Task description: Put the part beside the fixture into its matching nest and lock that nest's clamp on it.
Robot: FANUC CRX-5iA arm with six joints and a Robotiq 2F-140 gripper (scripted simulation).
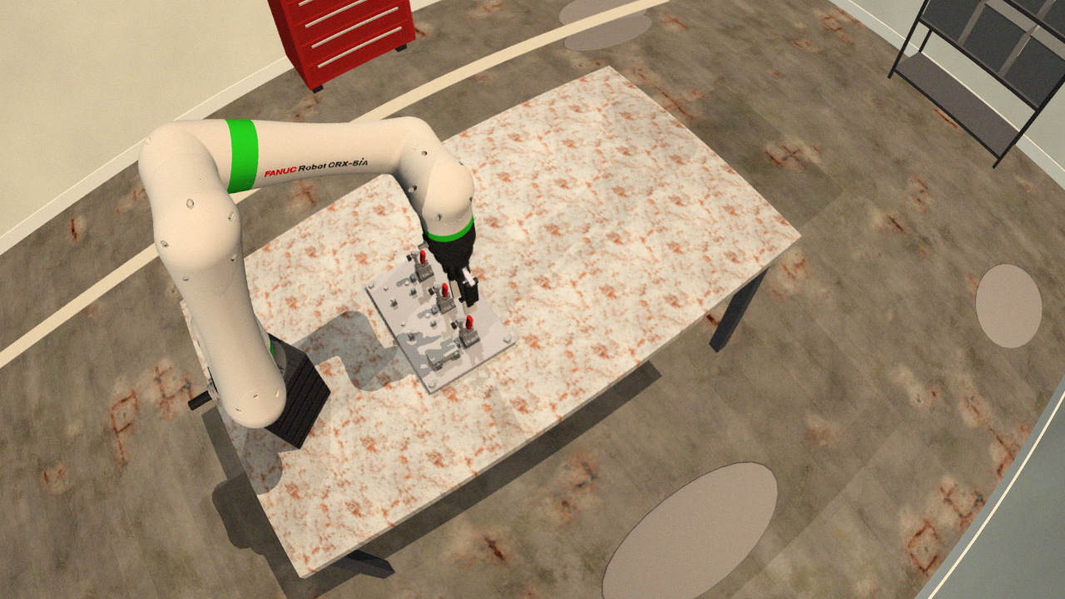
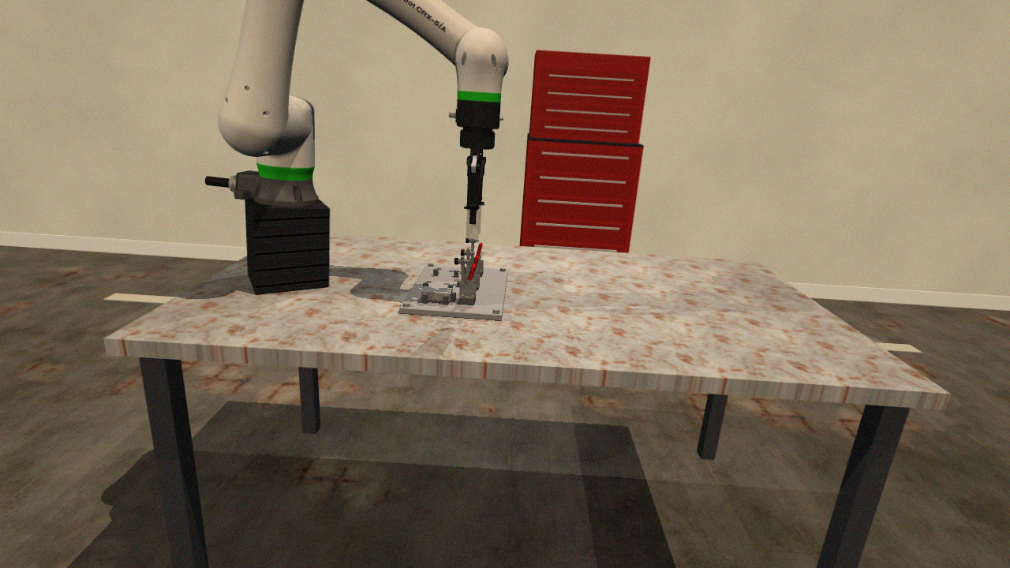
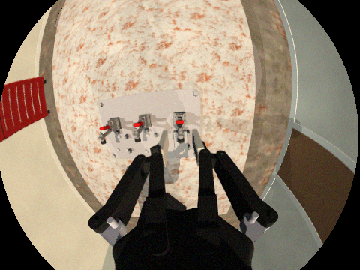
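The grey part (image 1: 442, 357) (image 2: 437, 291) lies in the nest nearest the exterior camera, partly in shadow; its contact with the blocks is too small to judge. That nest's clamp (image 1: 468, 336) (image 2: 466, 297) (image 3: 179, 116) stands open, its red handle (image 1: 469, 322) (image 3: 180, 122) up and its bar raised. My gripper (image 1: 468, 299) (image 2: 473, 233) (image 3: 180, 136) points down above the row of clamps. Its pale fingertips are apart, with nothing held between them. In the wrist view they appear on either side of the near clamp's bar.
The fixture plate (image 1: 491, 341) (image 2: 491, 297) (image 3: 150, 102) also carries a middle clamp (image 1: 445, 300) (image 3: 145, 121) and a far clamp (image 1: 423, 270) (image 3: 115, 124), both with raised bars and red handles. Small pads and blocks stand beside them. The table (image 1: 632, 193) surrounds the plate.
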